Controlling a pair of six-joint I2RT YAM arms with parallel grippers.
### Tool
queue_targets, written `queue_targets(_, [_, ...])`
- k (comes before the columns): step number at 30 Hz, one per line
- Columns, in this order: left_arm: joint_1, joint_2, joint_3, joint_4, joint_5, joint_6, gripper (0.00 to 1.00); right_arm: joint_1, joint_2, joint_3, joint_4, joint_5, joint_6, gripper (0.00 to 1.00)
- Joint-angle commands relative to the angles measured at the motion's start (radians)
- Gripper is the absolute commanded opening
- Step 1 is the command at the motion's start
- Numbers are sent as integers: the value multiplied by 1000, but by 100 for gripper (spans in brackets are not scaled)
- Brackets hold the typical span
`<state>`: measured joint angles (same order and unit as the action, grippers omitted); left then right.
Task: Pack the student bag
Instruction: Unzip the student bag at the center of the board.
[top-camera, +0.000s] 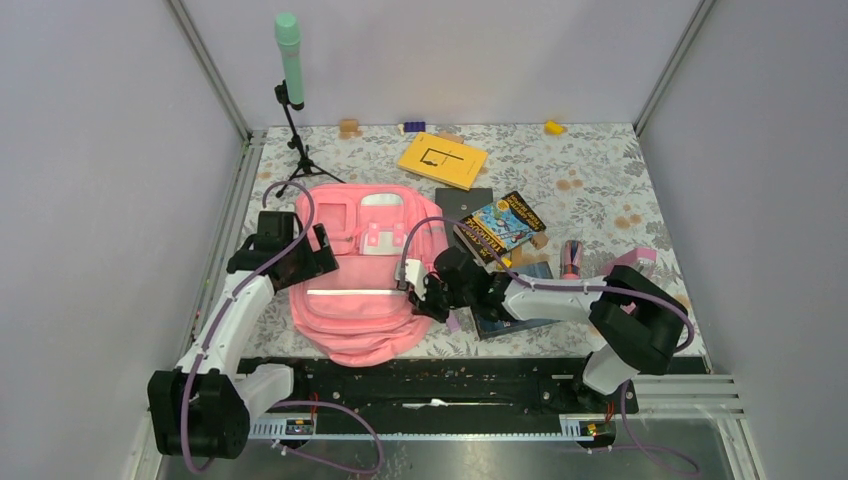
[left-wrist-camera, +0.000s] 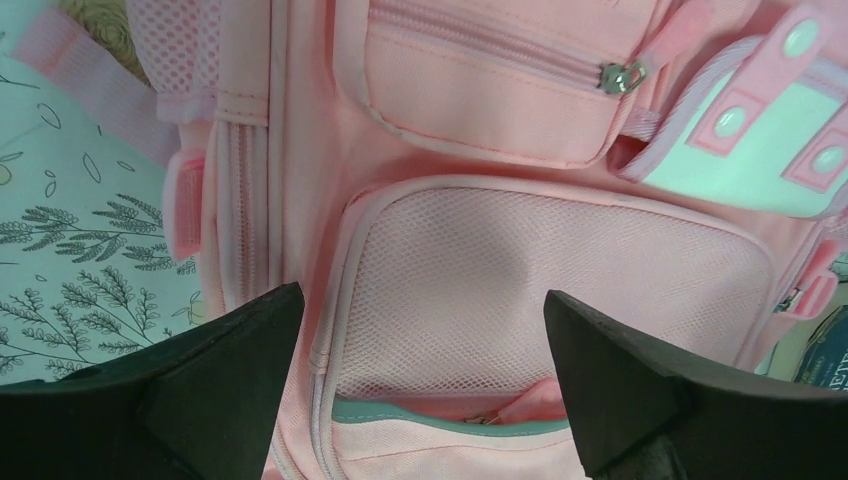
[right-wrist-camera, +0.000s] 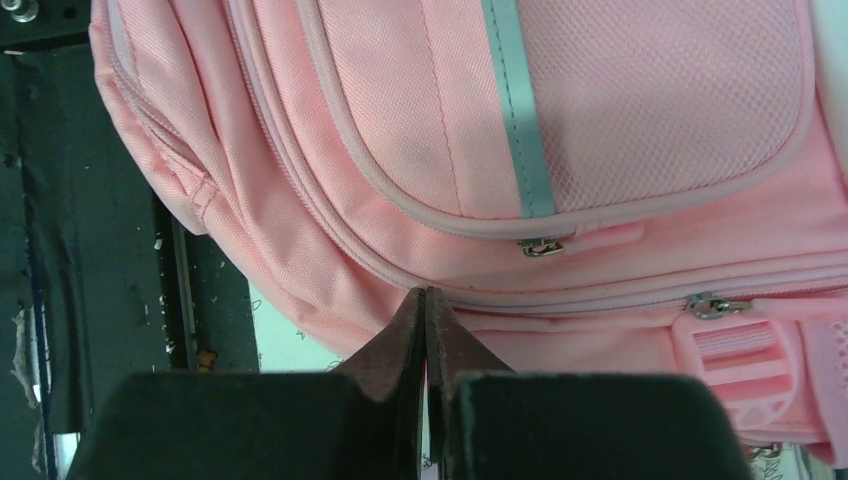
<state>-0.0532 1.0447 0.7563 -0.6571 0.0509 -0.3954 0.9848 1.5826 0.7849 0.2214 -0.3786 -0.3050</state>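
Observation:
The student bag (top-camera: 360, 290) lies flat on the flowered tablecloth, front side up, a big pink backpack with a pale reflective strip (right-wrist-camera: 515, 100). My left gripper (top-camera: 312, 252) hovers open over its upper left part; in the left wrist view its jaws (left-wrist-camera: 422, 294) straddle a mesh pocket (left-wrist-camera: 540, 290) without touching it. My right gripper (top-camera: 416, 290) is at the bag's right side. In the right wrist view its fingers (right-wrist-camera: 425, 292) are pressed together, tips against the side zipper seam, with a zipper pull (right-wrist-camera: 715, 305) a little further along. Nothing shows between the fingers.
A yellow book (top-camera: 442, 159) lies behind the bag. A colourful book (top-camera: 499, 225) sits on a dark slab (top-camera: 465, 203) to the bag's right. A blue book (top-camera: 510, 322) lies under my right arm. A green microphone on a tripod (top-camera: 289, 60) stands at the back left.

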Motion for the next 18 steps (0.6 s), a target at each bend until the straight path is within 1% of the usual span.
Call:
queue_targets(1, [6, 16, -3, 9, 28, -11, 93, 39, -28, -45, 110, 97, 75, 0])
queue_targets(4, [6, 15, -2, 8, 24, -10, 93, 41, -65, -96, 196, 162, 120, 0])
queue_targets(5, [6, 12, 0, 9, 27, -7, 93, 41, -81, -108, 216, 196, 135, 2])
queue_targets(6, [6, 10, 2, 10, 33, -2, 94, 40, -92, -100, 207, 247, 169, 11])
queue_targets(7, [6, 12, 6, 13, 35, 6, 95, 35, -97, -70, 158, 292, 202, 15])
queue_targets(9, [6, 39, 31, -2, 19, 30, 98, 17, -84, 27, 4, 324, 259, 21])
queue_targets(11, [6, 69, 51, -24, -20, 53, 98, -11, -55, 123, -115, 362, 373, 25])
queue_targets(12, [6, 78, 52, -25, -29, 62, 98, -33, -41, 164, -159, 352, 429, 27])
queue_targets(13, [6, 87, 53, -27, -35, 66, 99, -53, -30, 190, -180, 335, 480, 31])
queue_targets(15, [6, 104, 50, -24, -26, 69, 97, -79, -18, 211, -178, 322, 596, 36])
queue_targets(17, [6, 127, 53, -22, -12, 67, 93, -80, -15, 212, -150, 316, 680, 44])
queue_targets(18, [6, 140, 55, -18, 3, 67, 90, -80, -13, 207, -133, 313, 719, 46])
